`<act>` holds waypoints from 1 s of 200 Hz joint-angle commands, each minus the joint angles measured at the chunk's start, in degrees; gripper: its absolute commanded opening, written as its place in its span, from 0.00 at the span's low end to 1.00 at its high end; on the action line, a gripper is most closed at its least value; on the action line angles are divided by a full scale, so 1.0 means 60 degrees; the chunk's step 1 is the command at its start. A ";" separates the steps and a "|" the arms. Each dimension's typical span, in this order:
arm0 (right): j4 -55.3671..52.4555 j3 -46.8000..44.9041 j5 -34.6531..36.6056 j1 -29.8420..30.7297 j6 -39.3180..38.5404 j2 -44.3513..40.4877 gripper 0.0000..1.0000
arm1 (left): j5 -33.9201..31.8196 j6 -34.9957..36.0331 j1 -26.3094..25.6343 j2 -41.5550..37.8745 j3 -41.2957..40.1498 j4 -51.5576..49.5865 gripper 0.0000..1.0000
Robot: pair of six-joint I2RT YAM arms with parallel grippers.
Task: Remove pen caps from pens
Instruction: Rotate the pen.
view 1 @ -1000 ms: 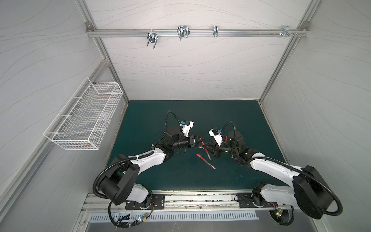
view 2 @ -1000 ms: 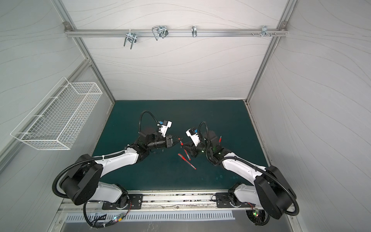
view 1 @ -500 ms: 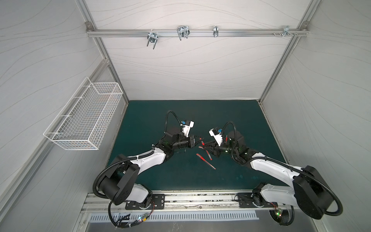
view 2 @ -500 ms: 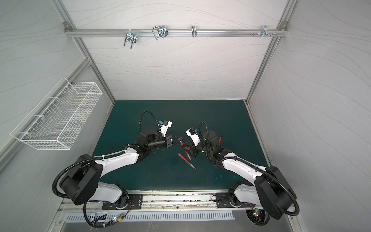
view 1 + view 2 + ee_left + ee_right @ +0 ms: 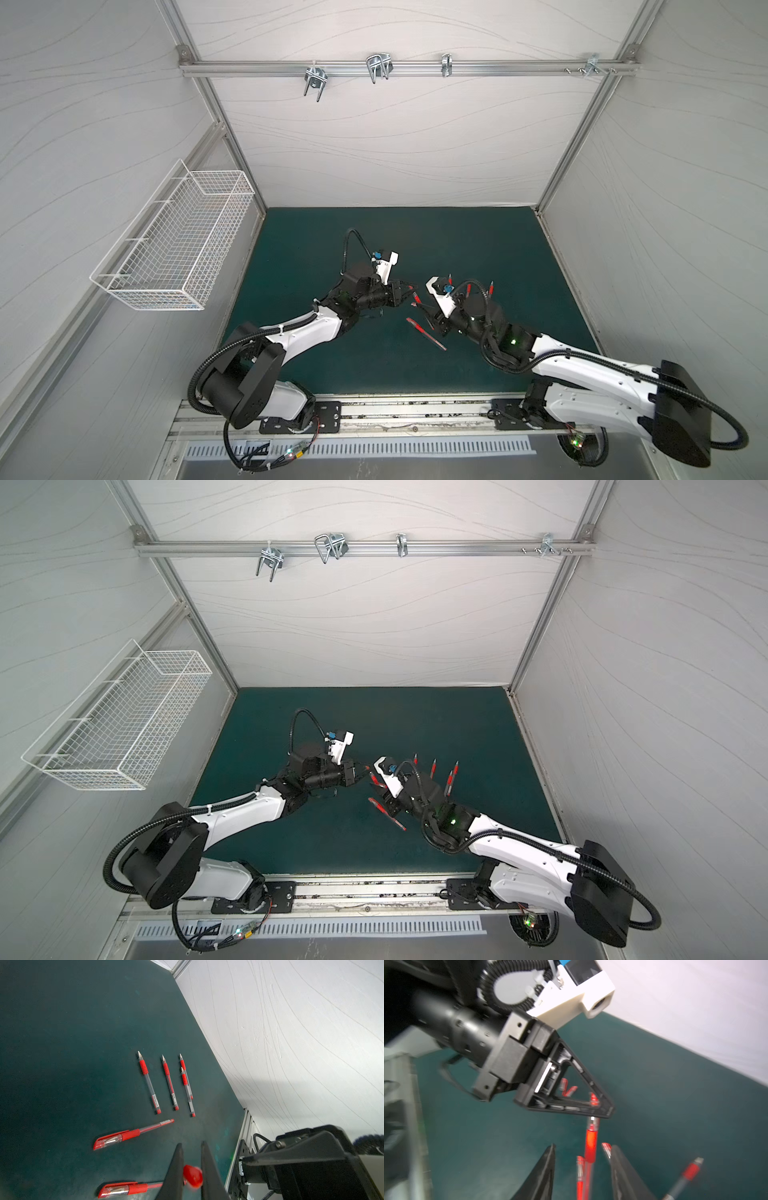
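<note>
My left gripper is shut on a red pen cap over the middle of the green mat; it also shows in a top view. Facing it, my right gripper is open. The pen still in that cap hangs blurred between its jaws, touching neither, its silver tip just under the left gripper's fingertips. Several uncapped pens lie in a row to the right. Two capped pens lie on the mat below the grippers.
Loose red caps lie on the mat behind the left gripper. One of the two capped pens lies in front of the grippers. A white wire basket hangs on the left wall. The right wall stands close to the pen row.
My right gripper has opened and let go of the pen, which now hangs between its jaws. The left gripper is still closed tight on the cap. The left arm has hardly moved, but the right arm has moved and turned.
</note>
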 commanded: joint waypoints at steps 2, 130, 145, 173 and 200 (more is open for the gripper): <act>0.0009 0.0351 0.2979 0.0612 -0.0851 0.0326 0.42 | -0.0185 0.0205 -0.0031 -0.0274 0.0404 0.0150 0.00; -0.0793 0.1186 0.1717 0.0864 -0.0285 0.1853 0.29 | -0.0165 0.0245 -0.0027 -0.0305 0.0414 0.0089 0.00; -0.0821 0.1247 0.1712 0.0849 -0.0230 0.1995 0.27 | -0.0179 0.0248 -0.0021 -0.0283 0.0431 0.0102 0.00; -0.1026 0.1416 0.1575 0.0692 -0.0031 0.2333 0.24 | -0.0169 0.0249 -0.0034 -0.0261 0.0437 0.0110 0.00; -0.1160 0.1553 0.1493 0.0507 0.0120 0.2593 0.18 | -0.0178 0.0261 -0.0033 -0.0233 0.0437 0.0102 0.00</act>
